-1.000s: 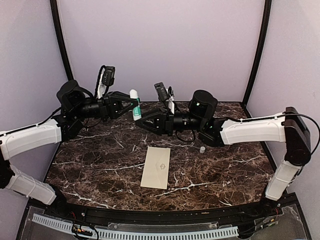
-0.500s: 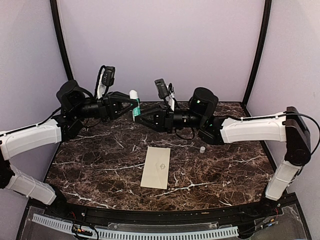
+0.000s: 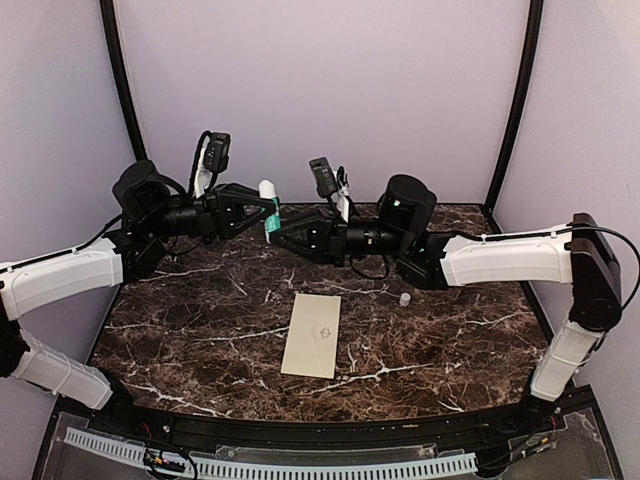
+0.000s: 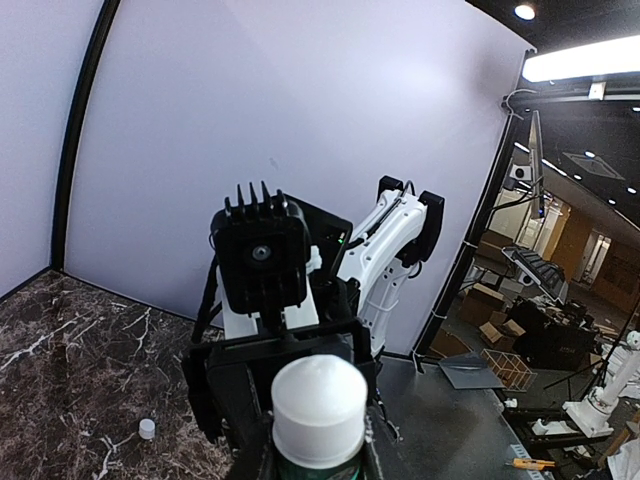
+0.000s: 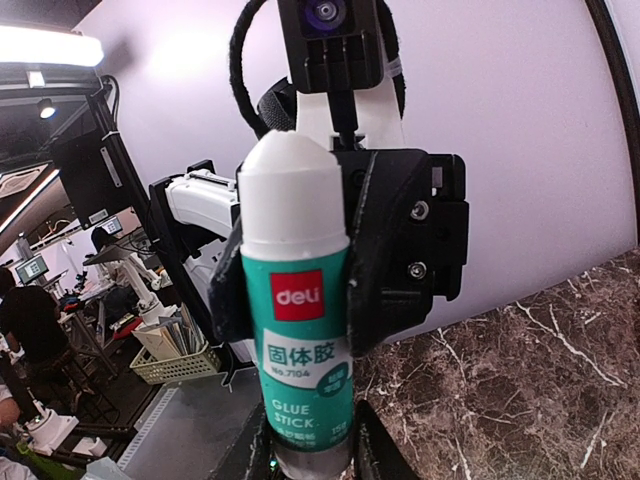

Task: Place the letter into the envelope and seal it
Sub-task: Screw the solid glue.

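The cream envelope (image 3: 312, 335) lies flat at mid-table, with its emblem face up. The letter is not in view. A green glue stick (image 3: 270, 208) with a white top is held upright in the air above the table's far side. My left gripper (image 3: 266, 212) is shut on its body from the left. My right gripper (image 3: 279, 233) comes from the right and its fingers close on the stick's base. In the right wrist view the glue stick (image 5: 300, 340) stands between my right gripper's (image 5: 310, 458) fingers. In the left wrist view its white top (image 4: 320, 400) fills my left gripper (image 4: 318, 466).
A small white cap-like piece (image 3: 405, 298) lies on the dark marble table (image 3: 200, 340) right of the envelope and also shows in the left wrist view (image 4: 147, 428). Black frame posts (image 3: 118, 80) and purple walls enclose the far side.
My right gripper has closed round the glue stick's base. The left gripper, stick and envelope have hardly moved.
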Controlling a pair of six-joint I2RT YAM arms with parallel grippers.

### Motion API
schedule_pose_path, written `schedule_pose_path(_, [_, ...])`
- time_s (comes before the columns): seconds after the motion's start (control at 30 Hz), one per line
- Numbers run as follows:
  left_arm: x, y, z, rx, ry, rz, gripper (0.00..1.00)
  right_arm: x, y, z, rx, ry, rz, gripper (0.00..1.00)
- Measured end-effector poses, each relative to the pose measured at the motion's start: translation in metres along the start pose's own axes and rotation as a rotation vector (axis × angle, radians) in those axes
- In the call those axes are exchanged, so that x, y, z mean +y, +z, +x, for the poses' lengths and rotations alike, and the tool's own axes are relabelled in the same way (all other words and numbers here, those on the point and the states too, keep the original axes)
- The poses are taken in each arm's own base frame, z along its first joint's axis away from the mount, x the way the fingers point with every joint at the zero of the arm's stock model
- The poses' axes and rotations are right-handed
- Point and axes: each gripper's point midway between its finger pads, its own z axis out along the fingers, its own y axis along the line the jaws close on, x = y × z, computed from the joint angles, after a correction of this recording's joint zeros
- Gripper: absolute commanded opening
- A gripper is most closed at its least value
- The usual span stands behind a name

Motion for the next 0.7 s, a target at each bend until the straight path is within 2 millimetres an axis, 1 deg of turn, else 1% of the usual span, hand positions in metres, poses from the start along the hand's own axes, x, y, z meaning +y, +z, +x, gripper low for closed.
schedule_pose_path(0.07, [0.000, 0.000, 0.000, 0.000, 0.000, 0.000, 0.02, 0.000, 0.000, 0.000, 0.001, 0.000, -0.001, 0.24])
schedule_pose_path(0.17, [0.000, 0.000, 0.000, 0.000, -0.001, 0.000, 0.02, 0.000, 0.000, 0.000, 0.001, -0.002, -0.002, 0.17])
schedule_pose_path(0.3, [0.000, 0.000, 0.000, 0.001, -0.014, 0.000, 0.02, 0.001, 0.000, 0.001, 0.003, -0.011, -0.004, 0.10])
schedule_pose_path(0.5, [0.003, 0.000, 0.000, -0.001, -0.007, -0.015, 0.00, -0.003, 0.000, 0.000, -0.004, -0.024, 0.014, 0.06])
schedule_pose_path(0.6, [0.011, -0.001, 0.002, -0.002, -0.003, -0.058, 0.00, -0.010, -0.001, 0.000, -0.008, -0.028, 0.056, 0.06])
schedule_pose_path(0.7, [0.023, -0.002, 0.005, -0.002, 0.002, -0.128, 0.00, -0.022, -0.004, 0.001, -0.004, -0.027, 0.139, 0.06])
